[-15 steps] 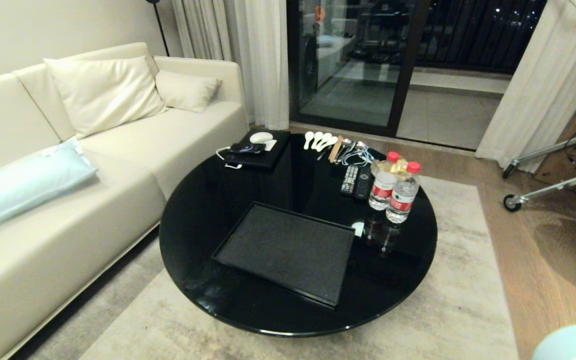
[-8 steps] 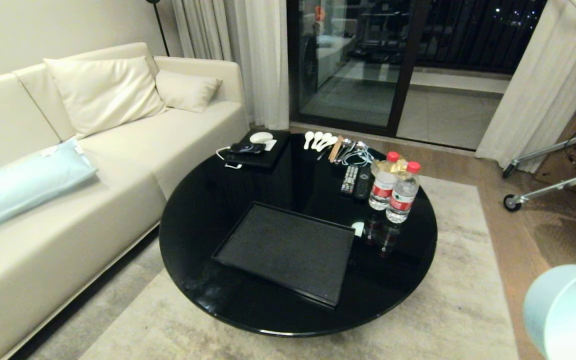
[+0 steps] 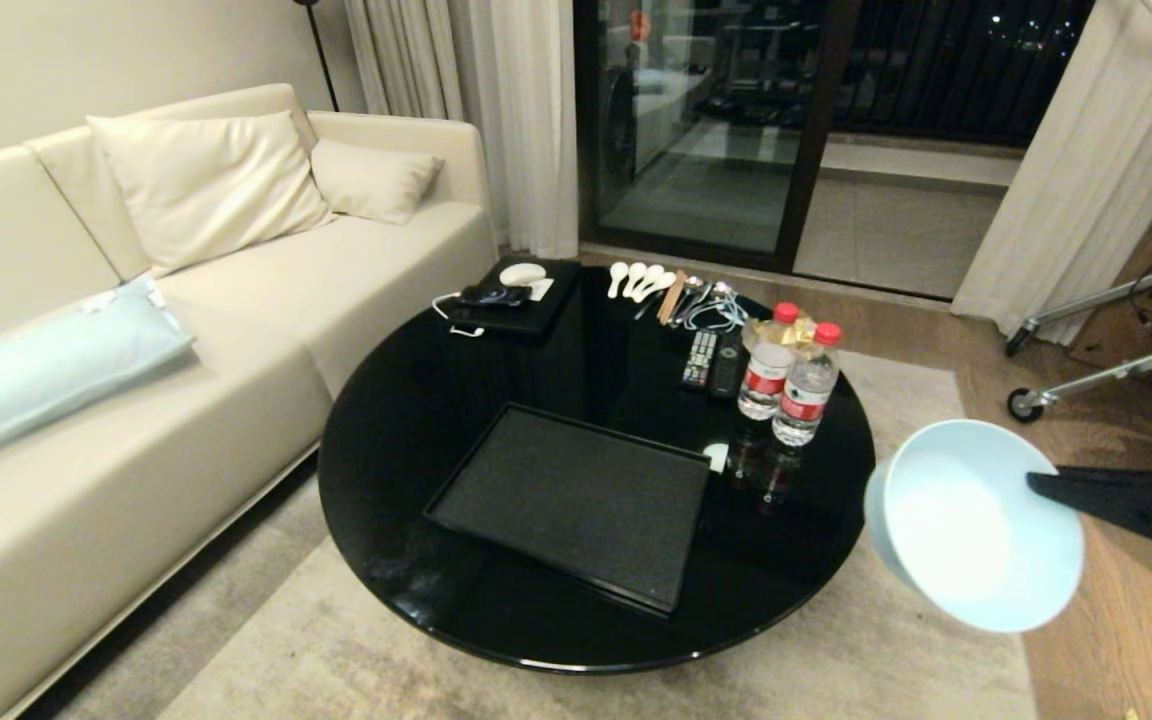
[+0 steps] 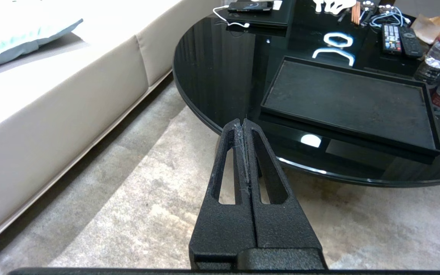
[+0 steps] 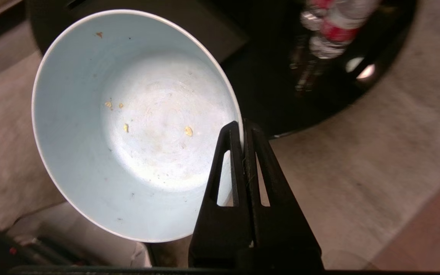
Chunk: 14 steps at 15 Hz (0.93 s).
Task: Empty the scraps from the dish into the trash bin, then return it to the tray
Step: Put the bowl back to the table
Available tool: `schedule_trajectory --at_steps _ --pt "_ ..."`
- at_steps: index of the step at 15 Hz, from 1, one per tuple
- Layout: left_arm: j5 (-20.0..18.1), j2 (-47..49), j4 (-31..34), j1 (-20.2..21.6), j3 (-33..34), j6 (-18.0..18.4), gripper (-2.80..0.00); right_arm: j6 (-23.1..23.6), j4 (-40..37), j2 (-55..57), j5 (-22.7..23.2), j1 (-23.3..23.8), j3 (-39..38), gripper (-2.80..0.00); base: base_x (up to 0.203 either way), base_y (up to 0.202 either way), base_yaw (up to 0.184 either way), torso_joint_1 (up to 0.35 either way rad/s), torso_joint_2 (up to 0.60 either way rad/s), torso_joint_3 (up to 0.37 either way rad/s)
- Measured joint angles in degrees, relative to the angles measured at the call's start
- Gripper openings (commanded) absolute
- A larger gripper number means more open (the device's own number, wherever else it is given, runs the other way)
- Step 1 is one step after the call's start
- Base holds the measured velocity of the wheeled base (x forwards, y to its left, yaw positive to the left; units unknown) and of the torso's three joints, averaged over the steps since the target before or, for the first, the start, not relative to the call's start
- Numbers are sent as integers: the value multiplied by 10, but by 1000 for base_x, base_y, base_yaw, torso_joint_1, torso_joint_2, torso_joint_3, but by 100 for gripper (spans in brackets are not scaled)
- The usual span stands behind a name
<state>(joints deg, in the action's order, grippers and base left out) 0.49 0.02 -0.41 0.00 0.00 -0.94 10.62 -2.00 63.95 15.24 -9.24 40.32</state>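
pale-blue dish [image 3: 971,525] pinched by its rim — a thin hold, off the table edge

right gripper [image 5: 241,131] fingers are clamped on the rim, dish tipped; it could slip or clip the bottles [image 3: 786,375] before reaching the tray [image 3: 576,500]. left gripper [image 4: 244,126] fingers together, parked.

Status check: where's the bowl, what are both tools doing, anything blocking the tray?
Right tool shut on dish rim, right of table. Left tool shut, idle. Tray bare; only yellow crumbs in dish.
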Motion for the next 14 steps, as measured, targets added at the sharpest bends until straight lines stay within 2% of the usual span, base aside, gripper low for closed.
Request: schedule_trajectory --at_steps 2,4,7,9,11,14 --pt "0 0 0 0 0 0 -280 -3 0 71 -11 -54 30 -280 0 0 0 0 0 0" --pt "0 0 0 0 0 0 -280 -27 0 133 -37 -107 61 -280 0 0 0 0 0 0" --pt "0 0 0 0 0 0 -280 -83 -5 225 -107 -168 123 -280 0 0 0 0 0 0" --pt "0 0 0 0 0 0 -280 -142 -9 283 -165 -214 167 -280 0 0 0 0 0 0" --pt "0 0 0 0 0 0 -280 -228 -34 346 -225 -268 221 -280 0 0 0 0 0 0" --pt "0 0 0 0 0 0 -280 -340 -91 425 -282 -322 298 -280 0 0 0 0 0 0"
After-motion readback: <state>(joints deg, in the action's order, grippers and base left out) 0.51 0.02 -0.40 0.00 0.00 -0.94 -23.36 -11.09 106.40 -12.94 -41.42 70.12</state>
